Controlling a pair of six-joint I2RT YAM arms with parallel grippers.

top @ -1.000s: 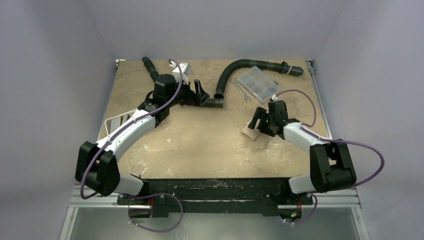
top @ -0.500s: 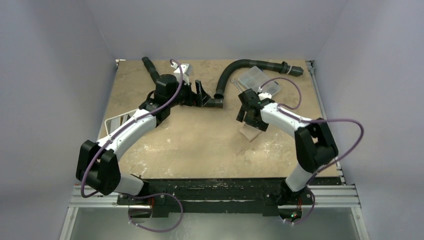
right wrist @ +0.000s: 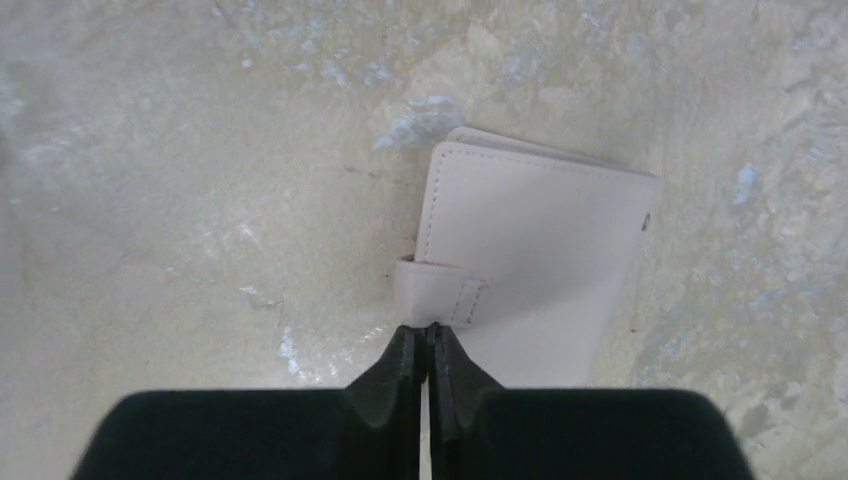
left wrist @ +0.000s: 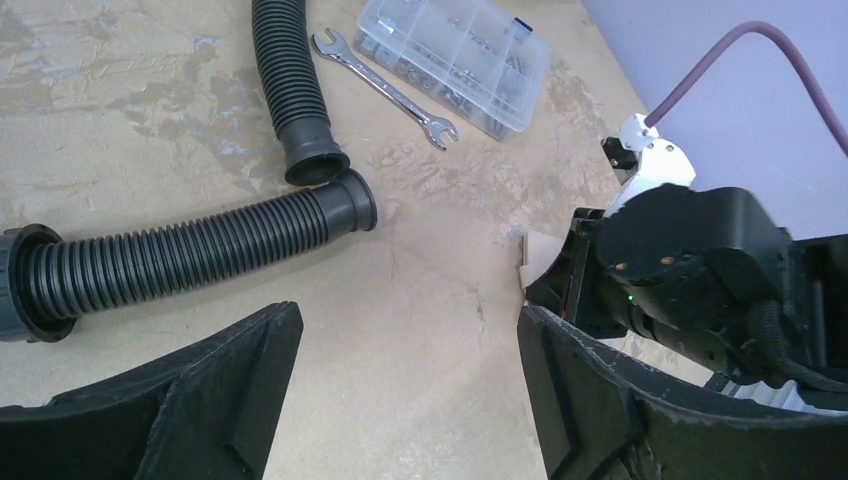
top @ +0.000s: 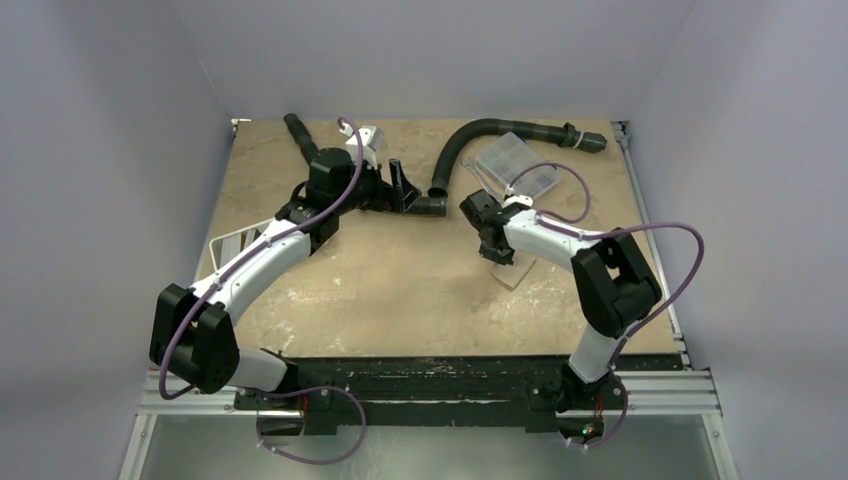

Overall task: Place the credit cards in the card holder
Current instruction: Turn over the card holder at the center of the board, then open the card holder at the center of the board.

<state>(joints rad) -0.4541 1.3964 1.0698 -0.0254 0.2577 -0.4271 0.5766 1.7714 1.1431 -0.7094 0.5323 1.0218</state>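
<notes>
The card holder is a tan folded wallet lying closed on the table, its snap tab facing my right gripper. It also shows in the top view as the card holder, and its pale corner peeks out in the left wrist view. My right gripper is shut, with its tips at the tab's edge; I cannot tell whether they pinch it. My left gripper is open over bare table near the hoses, holding nothing. The credit cards are out of view.
A black corrugated hose and a second hose lie ahead of the left gripper. A wrench and a clear compartment box sit at the back right. A white tray lies under the left arm.
The right gripper has turned and shifted slightly over the wallet, and its jaws have gone from open to shut. The left arm has stayed still.
</notes>
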